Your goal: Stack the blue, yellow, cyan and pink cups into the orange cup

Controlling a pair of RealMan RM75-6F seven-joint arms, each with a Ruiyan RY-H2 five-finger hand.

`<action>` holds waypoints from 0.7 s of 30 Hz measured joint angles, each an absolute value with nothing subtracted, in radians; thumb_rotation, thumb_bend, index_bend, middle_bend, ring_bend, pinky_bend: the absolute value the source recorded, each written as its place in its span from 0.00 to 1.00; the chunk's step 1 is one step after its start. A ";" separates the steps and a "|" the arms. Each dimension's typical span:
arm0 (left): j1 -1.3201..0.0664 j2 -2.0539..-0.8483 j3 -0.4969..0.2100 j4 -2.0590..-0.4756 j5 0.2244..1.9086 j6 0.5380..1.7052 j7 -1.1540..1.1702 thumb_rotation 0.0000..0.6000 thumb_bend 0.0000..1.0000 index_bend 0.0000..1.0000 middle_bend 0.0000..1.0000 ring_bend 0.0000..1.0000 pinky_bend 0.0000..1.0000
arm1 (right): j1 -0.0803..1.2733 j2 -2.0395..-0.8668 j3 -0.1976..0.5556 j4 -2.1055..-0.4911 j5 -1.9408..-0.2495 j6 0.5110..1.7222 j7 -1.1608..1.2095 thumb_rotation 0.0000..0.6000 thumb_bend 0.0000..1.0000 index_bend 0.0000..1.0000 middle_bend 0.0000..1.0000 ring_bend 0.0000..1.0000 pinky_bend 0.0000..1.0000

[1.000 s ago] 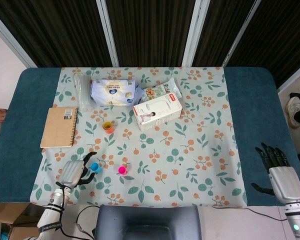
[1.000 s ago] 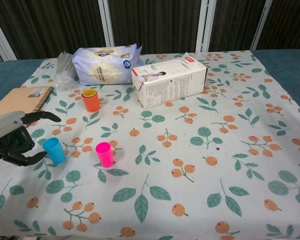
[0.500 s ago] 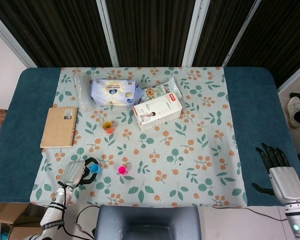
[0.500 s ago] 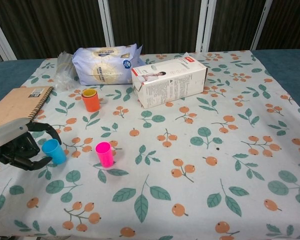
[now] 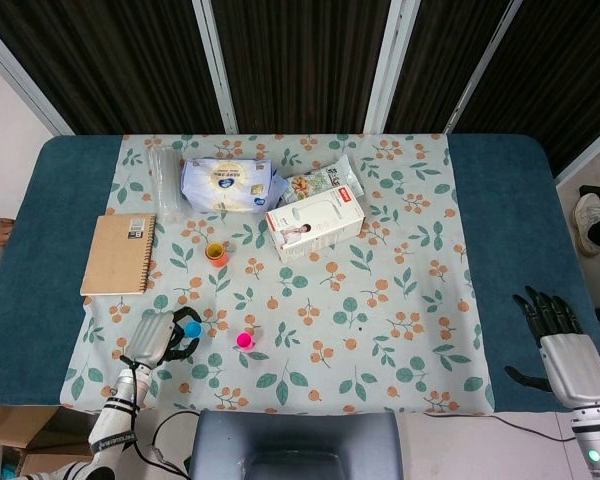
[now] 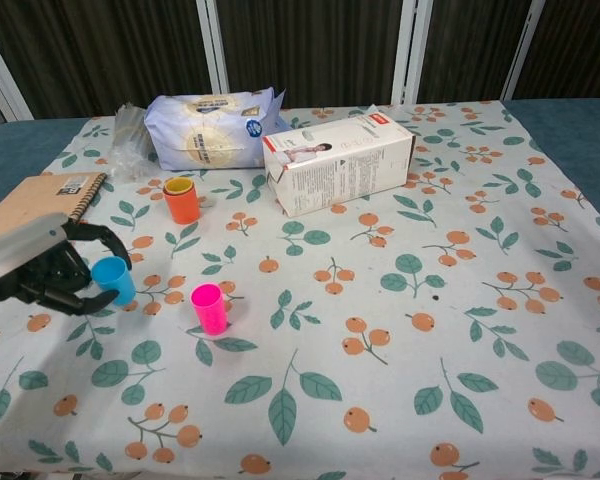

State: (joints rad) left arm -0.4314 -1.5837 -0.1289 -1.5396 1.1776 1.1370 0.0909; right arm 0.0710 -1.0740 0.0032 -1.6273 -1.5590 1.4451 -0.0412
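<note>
My left hand [image 5: 155, 338] [image 6: 38, 270] grips the cyan cup [image 5: 192, 329] [image 6: 113, 280] at the near left of the flowered cloth, fingers curled around its side. The cup looks slightly raised and tilted. The pink cup [image 5: 245, 340] [image 6: 208, 307] stands upright just right of it. Further back stands the orange cup [image 5: 217, 253] [image 6: 181, 200] with a yellow cup's rim showing inside it. No separate blue cup is visible. My right hand [image 5: 560, 350] hangs open over the table's blue right edge, far from the cups, and shows only in the head view.
A brown notebook [image 5: 118, 254] [image 6: 30, 200] lies left of the orange cup. A white carton [image 5: 315, 222] [image 6: 338, 162] lies to its right, with a white-blue bag [image 5: 230, 184] [image 6: 212, 128] and a snack packet [image 5: 320, 180] at the back.
My left hand has closed around the cyan cup and carried it a little away from me, toward the orange cup. The right hand and the other cups have not moved.
</note>
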 measured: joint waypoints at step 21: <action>-0.716 -1.783 -0.441 -1.196 0.979 1.083 0.195 1.00 0.36 0.53 1.00 1.00 1.00 | 0.070 -1.076 0.018 -1.626 -1.532 1.446 -0.046 1.00 0.20 0.00 0.00 0.00 0.00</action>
State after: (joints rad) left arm -0.7159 -1.7829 -0.4405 -1.1963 0.9786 1.0833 0.1955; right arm 0.0704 -1.0763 0.0176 -1.6255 -1.5318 1.4462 -0.0464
